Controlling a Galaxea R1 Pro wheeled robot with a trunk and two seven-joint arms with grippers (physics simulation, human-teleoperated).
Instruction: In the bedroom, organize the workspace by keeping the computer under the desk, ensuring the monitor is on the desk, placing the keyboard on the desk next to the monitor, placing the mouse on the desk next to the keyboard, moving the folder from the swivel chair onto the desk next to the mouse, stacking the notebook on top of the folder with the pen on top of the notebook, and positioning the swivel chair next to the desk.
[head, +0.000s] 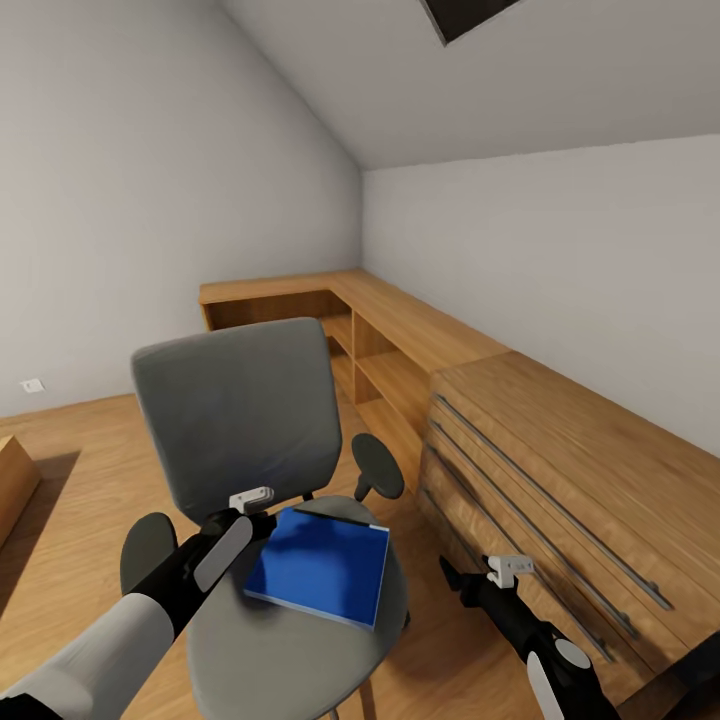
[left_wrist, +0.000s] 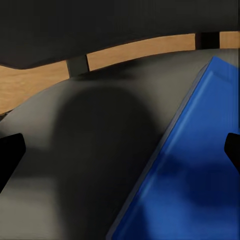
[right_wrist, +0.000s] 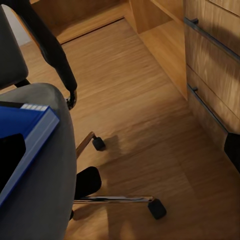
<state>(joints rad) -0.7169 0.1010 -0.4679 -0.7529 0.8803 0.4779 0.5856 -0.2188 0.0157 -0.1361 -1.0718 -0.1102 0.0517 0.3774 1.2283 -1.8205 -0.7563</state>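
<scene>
The bright blue folder (head: 320, 568) lies flat on the seat of the grey swivel chair (head: 238, 420), whose tall back faces me. My left gripper (head: 268, 527) hovers low over the seat at the folder's far-left corner. In the left wrist view the left gripper (left_wrist: 120, 152) is open wide, one finger over the grey seat (left_wrist: 85, 150), the other over the folder (left_wrist: 190, 180). My right gripper (head: 455, 578) hangs beside the chair's right side, above the floor. It is open too (right_wrist: 120, 152), with the folder's edge (right_wrist: 27, 125) near one finger.
A light wooden dresser (head: 560, 480) with long bar handles stands close on the right. A low wooden shelf unit (head: 370, 335) runs along the sloped wall behind. The chair's chrome legs and castors (right_wrist: 156, 207) spread over the plank floor. A wooden block (head: 10, 480) sits at far left.
</scene>
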